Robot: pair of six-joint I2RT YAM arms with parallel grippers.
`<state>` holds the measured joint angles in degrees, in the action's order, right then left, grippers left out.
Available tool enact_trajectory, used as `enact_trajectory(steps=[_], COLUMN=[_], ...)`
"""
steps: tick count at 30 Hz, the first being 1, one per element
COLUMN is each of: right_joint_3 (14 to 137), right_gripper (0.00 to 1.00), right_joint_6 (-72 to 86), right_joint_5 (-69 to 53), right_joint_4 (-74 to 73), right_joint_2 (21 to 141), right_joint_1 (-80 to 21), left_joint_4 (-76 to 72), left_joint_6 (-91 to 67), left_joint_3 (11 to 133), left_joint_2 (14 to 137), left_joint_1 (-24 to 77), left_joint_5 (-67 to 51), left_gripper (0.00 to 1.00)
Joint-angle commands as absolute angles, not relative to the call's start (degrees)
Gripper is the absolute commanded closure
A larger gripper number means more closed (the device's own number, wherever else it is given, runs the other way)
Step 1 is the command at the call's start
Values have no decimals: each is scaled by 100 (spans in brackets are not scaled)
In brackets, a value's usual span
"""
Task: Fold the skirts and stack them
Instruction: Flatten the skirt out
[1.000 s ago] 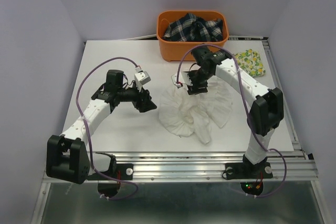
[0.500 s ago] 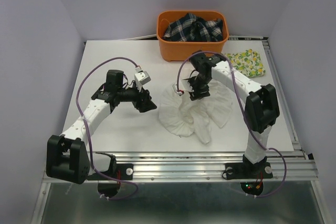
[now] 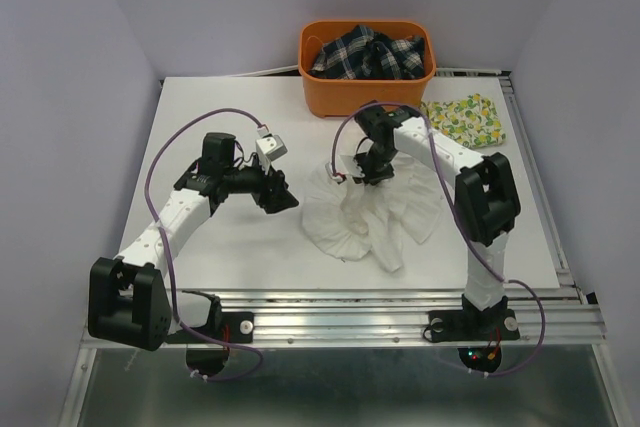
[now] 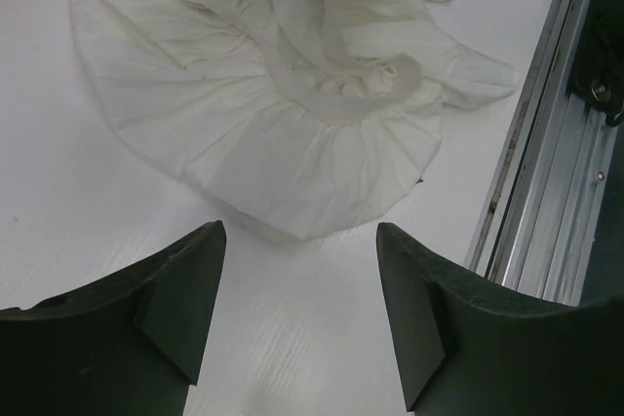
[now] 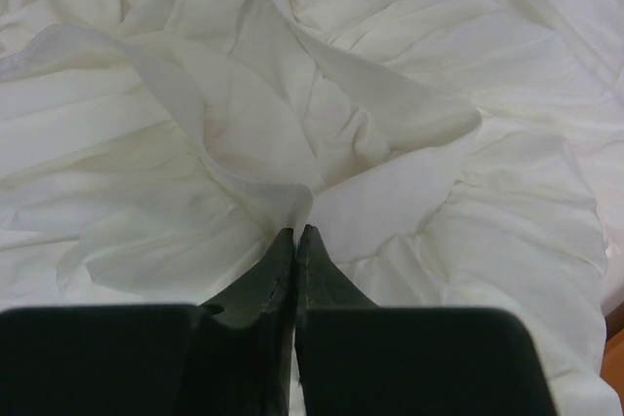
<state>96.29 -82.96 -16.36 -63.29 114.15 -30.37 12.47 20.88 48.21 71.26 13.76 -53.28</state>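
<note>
while left gripper point(image 4: 300, 233) gapes, right gripper point(image 5: 297, 232) — jaws together — pinches white skirt point(image 5: 419, 114).

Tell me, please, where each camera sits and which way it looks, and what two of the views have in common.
Top external: above and behind the bases, facing down over the table; left arm and right arm show whole.
Left wrist: on the left arm, facing past its open left claw to the white skirt.
Right wrist: on the right arm, facing down its right claw, shut on a fold of that skirt.
Shared: all three views show the white skirt.
</note>
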Motion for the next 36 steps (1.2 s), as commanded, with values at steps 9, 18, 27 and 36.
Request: enact_trajectory(steps=[9, 18, 27, 36], right_joint_3=[10389, 9511, 9316, 9316], right_gripper=[99, 99, 99, 99], right_joint_6=[-7392, -7409, -7260, -7172], right_joint_5=[-1899, -1442, -1301, -1318], right_joint_4=[-6627, -6469, -6451, -6416], right_joint_2=[10030, 8825, 8420, 8402], right_joint_1=[-3076, -3076, -3076, -3076], left_joint_4=[229, 114, 176, 220], left_joint_6=[2854, 3822, 4525, 4869], left_joint_3=[4974, 5475, 5678, 5800], left_joint_2=[7453, 8323, 8877, 9342], left_joint_1=[1941, 2495, 3014, 3515], left_joint_5=[-4756, -4439, -4438, -4263], left_gripper=[25, 22, 19, 22])
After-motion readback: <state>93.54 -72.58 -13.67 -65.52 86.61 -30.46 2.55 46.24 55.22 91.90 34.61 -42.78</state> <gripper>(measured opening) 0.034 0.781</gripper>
